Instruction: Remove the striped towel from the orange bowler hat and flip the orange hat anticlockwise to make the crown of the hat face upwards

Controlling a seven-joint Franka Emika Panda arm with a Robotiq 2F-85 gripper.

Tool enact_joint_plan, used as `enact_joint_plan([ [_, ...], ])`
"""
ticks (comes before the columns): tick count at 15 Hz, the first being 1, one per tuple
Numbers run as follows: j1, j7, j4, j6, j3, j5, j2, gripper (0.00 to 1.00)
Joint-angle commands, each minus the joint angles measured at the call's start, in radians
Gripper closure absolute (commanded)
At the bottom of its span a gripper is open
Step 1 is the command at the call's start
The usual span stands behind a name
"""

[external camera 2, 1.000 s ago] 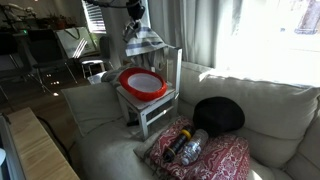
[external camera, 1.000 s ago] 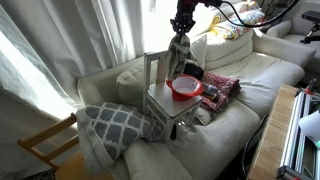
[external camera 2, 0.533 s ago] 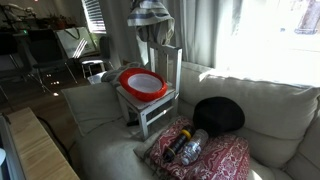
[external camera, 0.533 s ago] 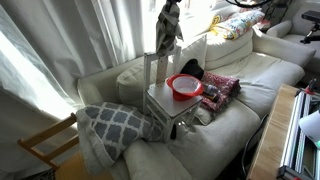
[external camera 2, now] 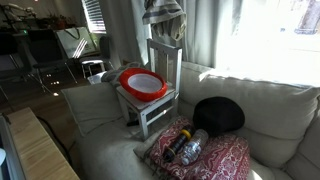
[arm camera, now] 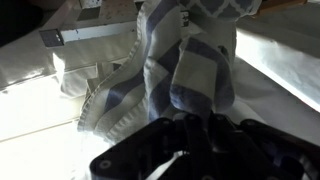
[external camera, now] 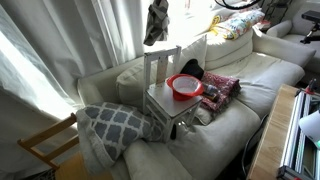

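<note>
We see the gripper (arm camera: 190, 140) clamped shut on the striped towel (external camera: 156, 22), hanging high above the white chair (external camera: 158, 100) back — so it's off the orange bowler hat (external camera: 185, 86), which sits on the seat pale inside up, crown down; flip not yet done.

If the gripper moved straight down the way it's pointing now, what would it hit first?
Beyond the striped grey-and-white towel it grips, the gripper would probably meet the top rail of the white wooden chair, roughly below it in both exterior views, though depth is unclear.
</note>
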Motion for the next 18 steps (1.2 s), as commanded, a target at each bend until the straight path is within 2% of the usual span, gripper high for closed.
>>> enact_joint_plan([
  [1, 0.004, 0.034, -0.02, 0.032, -0.02, -0.006, 0.092, 0.98],
  [8, 0.0, 0.071, -0.104, -0.014, -0.035, 0.008, 0.184, 0.98],
  [15, -0.016, 0.002, -0.137, -0.169, -0.002, 0.062, 0.176, 0.98],
  [17, -0.008, 0.013, -0.134, -0.177, -0.008, 0.057, 0.179, 0.98],
  [18, -0.01, 0.012, -0.13, -0.164, -0.005, 0.07, 0.185, 0.94],
])
